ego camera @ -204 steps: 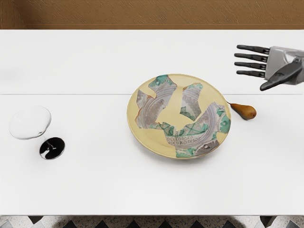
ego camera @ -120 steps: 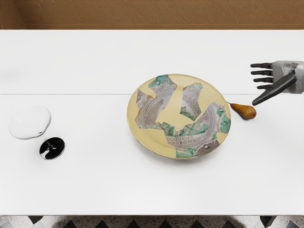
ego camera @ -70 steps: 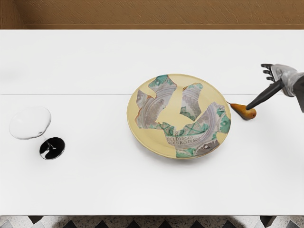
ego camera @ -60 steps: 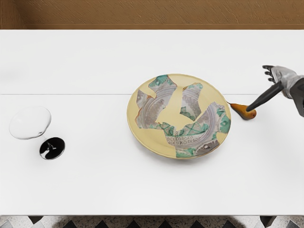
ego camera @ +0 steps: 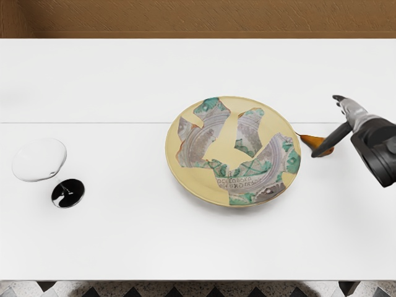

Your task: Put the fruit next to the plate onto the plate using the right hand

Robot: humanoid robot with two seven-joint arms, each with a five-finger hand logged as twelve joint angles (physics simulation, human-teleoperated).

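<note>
Tabletop with the task's objects, read from left to right. At the left of the white table (ego camera: pixel 124 247) is a clear stemmed glass (ego camera: pixel 38 159) with a dark foot. Whether it stands or lies on its side cannot be told, and it plays no part in the task. Right of centre sits the plate (ego camera: pixel 176 162), a broad yellow dish with grey and green patterned patches and nothing on it.

Just beside the plate's right rim, on the bare table, lies the fruit, a small brown pear (ego camera: pixel 308 140). Its thin stalk points left and reaches the rim, and its fuller end lies to the right. It is not yet on the plate.

The right hand (ego camera: pixel 359 120) enters from the right edge and is seen almost edge-on. Its fingers are stretched straight toward the far left. The thumb is splayed well apart from them, and its tip overlaps the pear's body in this view. Contact cannot be confirmed, and nothing is pinched.

Handling, as a judgement: the pear is probably light and firm, with a smooth skin. Its rounded, tapering form would roll or slip under a one-sided push. The best hold appears to be across the fuller belly, thumb opposed by fingertips, rather than on the neck or stalk. Because it lies low, the fingertips must come close to the table.
</note>
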